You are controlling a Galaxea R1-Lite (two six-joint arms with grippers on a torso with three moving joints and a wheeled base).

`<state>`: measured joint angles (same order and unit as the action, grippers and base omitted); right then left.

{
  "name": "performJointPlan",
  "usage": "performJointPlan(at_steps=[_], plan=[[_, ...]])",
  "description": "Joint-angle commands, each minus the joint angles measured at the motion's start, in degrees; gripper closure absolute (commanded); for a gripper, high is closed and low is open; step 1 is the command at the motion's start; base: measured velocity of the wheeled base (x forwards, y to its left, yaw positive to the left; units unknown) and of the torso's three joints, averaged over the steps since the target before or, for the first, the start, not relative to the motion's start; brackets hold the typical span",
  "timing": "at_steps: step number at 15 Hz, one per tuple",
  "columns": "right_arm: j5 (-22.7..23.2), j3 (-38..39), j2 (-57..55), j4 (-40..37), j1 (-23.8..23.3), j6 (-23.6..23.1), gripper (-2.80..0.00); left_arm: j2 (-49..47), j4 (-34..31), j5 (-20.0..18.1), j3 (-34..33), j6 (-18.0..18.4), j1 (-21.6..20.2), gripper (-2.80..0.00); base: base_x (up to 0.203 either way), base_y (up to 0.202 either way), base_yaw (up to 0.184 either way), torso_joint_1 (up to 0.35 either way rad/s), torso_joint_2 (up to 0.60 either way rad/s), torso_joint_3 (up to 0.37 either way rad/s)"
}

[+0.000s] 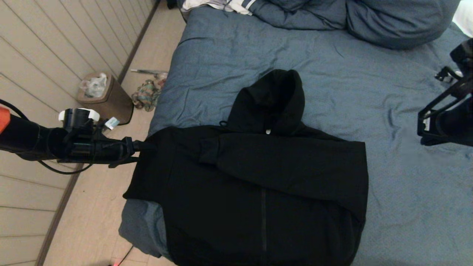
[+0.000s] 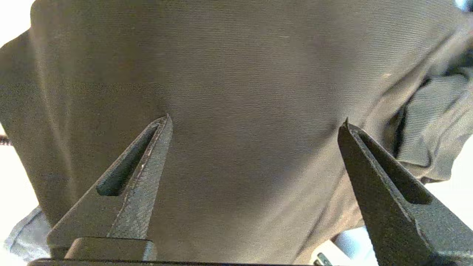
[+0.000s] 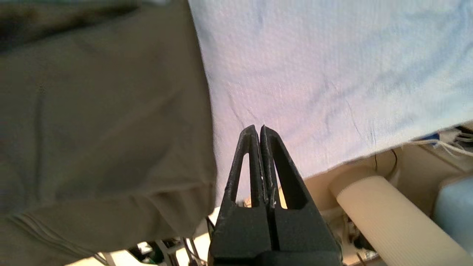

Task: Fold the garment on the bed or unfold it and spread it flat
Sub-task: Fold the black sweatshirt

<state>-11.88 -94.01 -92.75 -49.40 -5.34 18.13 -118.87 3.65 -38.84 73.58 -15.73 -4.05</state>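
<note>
Across the lower centre of the head view: the garment, black, front up, hood toward the top of the frame, hem at the bottom edge, long axis vertical in the frame. One sleeve folded across the chest. Small white neck label at the base of the hood. Underneath, the bed, wrinkled slate-blue, pillows bunched at upper right, white striped cloth at top centre. Left gripper at the garment's left edge, reaching in from the left of the frame; right gripper at the far right, well apart from the fabric. Pale plank floor on the left, brown bin and multicoloured rag beside the bed.

Left wrist view: fingers spread wide, tips right at the garment, nothing pinched.

Right wrist view: fingers pressed together, empty, above blue bed cover, garment filling the left half.
</note>
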Motion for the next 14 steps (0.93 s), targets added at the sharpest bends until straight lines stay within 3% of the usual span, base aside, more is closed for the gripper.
performJointPlan(at_steps=[1,4,8,9,14], plan=[[-0.1,-2.5,-1.7,-0.3,0.2,0.1,0.00,-1.2,0.8,-0.2,-0.4,-0.1,0.1,-2.80,0.000,0.000,0.000,0.000,0.00,0.000],[0.0,-3.2,-1.0,-0.4,1.2,0.0,0.00,-4.8,4.9,-0.2,-0.5,-0.2,0.2,-2.80,0.000,0.000,0.000,0.000,0.00,0.000],[-0.1,-4.8,-0.6,-0.3,1.2,-0.5,0.00,-5.1,5.7,0.0,-0.6,-0.2,0.3,-2.80,0.000,0.000,0.000,0.000,0.00,0.000],[-0.1,-5.0,-0.8,-0.3,1.2,-0.5,0.00,-4.8,5.7,0.0,-1.0,-0.1,0.3,0.00,0.000,0.000,0.000,0.000,0.00,0.000],[-0.1,-4.7,-1.6,-0.3,1.4,-0.4,0.00,-2.9,8.1,0.0,-2.7,-0.3,0.3,0.00,0.000,0.000,0.000,0.000,0.00,0.000]])
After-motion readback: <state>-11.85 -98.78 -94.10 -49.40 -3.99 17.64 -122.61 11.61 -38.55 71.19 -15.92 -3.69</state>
